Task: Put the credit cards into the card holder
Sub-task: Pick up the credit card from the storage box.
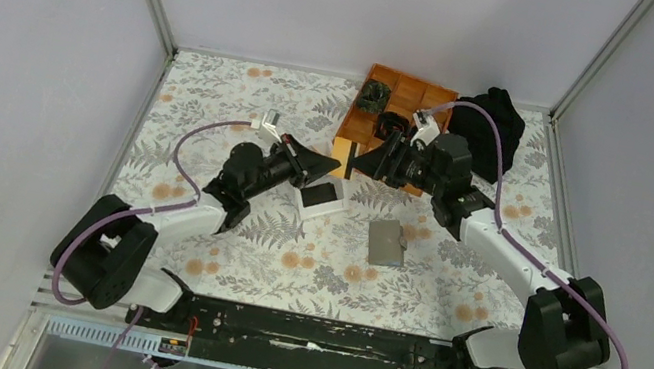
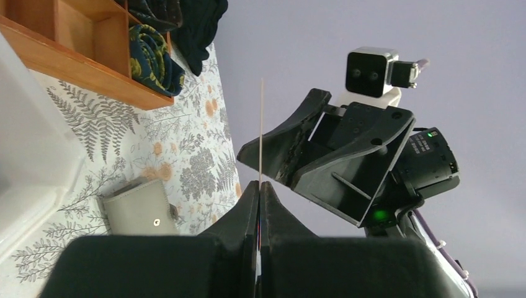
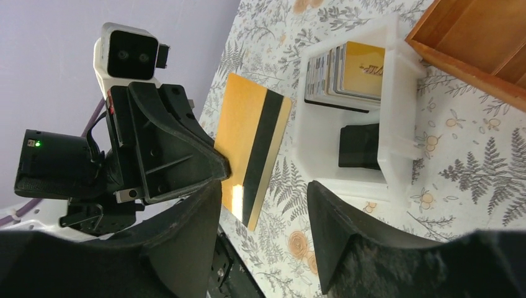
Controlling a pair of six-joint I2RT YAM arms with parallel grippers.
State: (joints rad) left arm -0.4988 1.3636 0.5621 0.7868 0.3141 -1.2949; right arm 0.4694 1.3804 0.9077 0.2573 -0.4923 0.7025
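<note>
The left gripper (image 2: 260, 186) is pressed together on the left edge of a tan-gold card (image 3: 248, 136), holding it roughly flat above the table (image 1: 196, 100) near the middle of the far edge. The right gripper (image 3: 263, 186) faces it with its jaws spread wide, one on each side of the card's free end; whether either touches the card I cannot tell. Just below them sits the white box (image 3: 397, 93) with the stack of cards (image 3: 356, 65) in one compartment. The orange tray (image 1: 409, 98) stands just behind the right gripper, against the far edge. The card holder (image 1: 386, 243) lies flat near the table's middle, apart from both grippers; bare floral surface runs from it to the near edge.
</note>
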